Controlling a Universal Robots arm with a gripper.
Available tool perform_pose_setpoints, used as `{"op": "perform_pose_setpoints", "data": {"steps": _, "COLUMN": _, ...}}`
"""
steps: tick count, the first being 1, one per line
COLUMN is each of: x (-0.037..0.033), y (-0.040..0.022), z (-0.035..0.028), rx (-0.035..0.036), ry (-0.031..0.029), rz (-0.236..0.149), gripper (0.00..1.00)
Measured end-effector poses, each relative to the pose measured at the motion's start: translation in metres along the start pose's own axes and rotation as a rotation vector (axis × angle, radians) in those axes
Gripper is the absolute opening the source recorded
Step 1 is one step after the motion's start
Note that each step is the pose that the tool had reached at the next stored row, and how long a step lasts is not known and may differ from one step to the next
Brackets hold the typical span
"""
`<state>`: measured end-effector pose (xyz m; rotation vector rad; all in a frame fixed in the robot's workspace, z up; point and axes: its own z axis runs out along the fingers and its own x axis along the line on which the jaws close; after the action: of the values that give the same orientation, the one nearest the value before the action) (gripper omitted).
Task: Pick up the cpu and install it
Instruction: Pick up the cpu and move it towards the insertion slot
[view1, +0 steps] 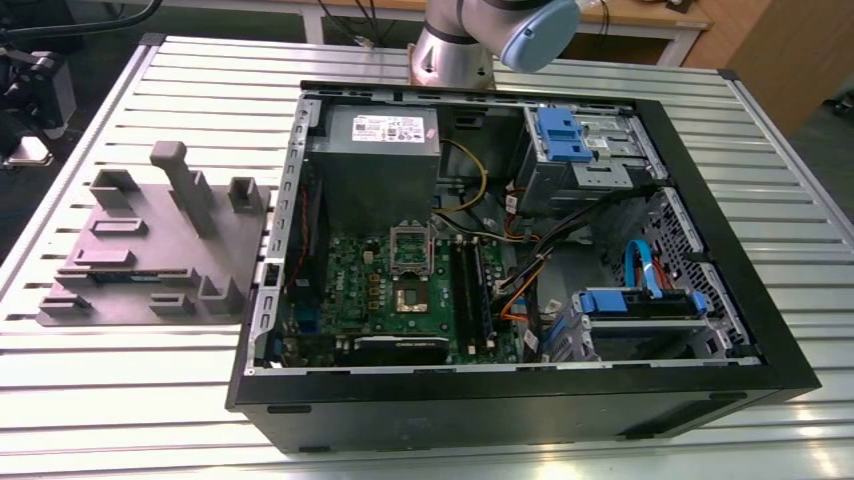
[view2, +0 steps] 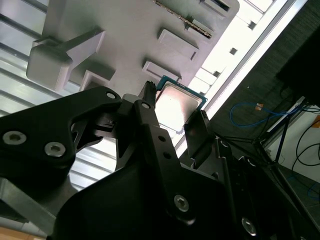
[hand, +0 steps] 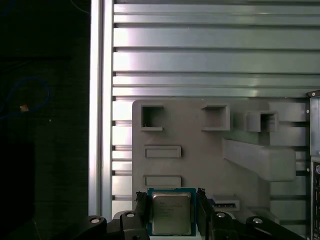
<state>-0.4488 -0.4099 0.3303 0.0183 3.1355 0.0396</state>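
The cpu (hand: 171, 212) is a small square chip with a silver top and a thin teal edge. It sits between my gripper's (hand: 171, 210) two black fingers (hand: 141, 207), which are shut on its opposite edges. The second wrist view shows the same grip: the cpu (view2: 176, 105) is clamped in the gripper (view2: 175, 112), held well above the grey parts fixture (view2: 125, 30). In the exterior view, the open computer case (view1: 534, 400) holds the green motherboard (view1: 354, 290) with its square cpu socket (view1: 411, 292). The arm's base (view1: 461, 45) rises out of the picture behind the case.
The grey parts fixture (view1: 147, 250) with its posts and pockets lies on the slatted metal table (view1: 134, 400), at the exterior view's left of the case. Inside the case are a grey power-supply box (view1: 380, 150), black memory slots (view1: 467, 290), blue drive brackets (view1: 561, 130) and loose cables (view1: 527, 280).
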Motion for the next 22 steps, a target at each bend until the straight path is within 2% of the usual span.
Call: {"op": "perform_pose_setpoints", "data": {"steps": 22, "x": 0.0000, "y": 0.0001, "z": -0.0059, "rx": -0.0001, "ry": -0.0001, "rz": 0.000, "gripper": 0.48}}
